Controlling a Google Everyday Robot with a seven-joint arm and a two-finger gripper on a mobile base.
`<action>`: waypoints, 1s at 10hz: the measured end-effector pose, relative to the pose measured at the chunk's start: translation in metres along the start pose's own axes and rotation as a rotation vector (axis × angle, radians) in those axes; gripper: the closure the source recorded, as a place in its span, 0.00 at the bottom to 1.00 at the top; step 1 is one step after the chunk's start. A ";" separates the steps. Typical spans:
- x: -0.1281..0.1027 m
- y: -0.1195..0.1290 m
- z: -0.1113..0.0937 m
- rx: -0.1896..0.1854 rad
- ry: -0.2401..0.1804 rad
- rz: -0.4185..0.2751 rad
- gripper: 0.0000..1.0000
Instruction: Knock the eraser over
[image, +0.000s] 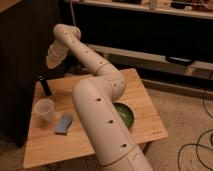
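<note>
near edge: my arm (107, 130) rises over the table (150, 125) and hides part of the green bowl (125, 115). left front: blue pad (63, 124), with the clear cup (44, 110) just behind it. far left corner: the eraser (44, 85), upright, apart from the cup. above it, slightly right: my gripper (52, 60); i cannot tell whether it is wide or narrow. to do this step well, i judge i should come down beside the eraser and sweep sideways against its upper half, away from the cup. a gentle push should tip it, not slide it off the edge.
</note>
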 end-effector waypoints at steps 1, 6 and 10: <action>0.003 0.002 0.005 -0.022 -0.024 -0.023 1.00; 0.009 0.001 0.025 -0.033 -0.114 -0.053 1.00; 0.010 -0.007 0.046 -0.023 -0.176 -0.047 1.00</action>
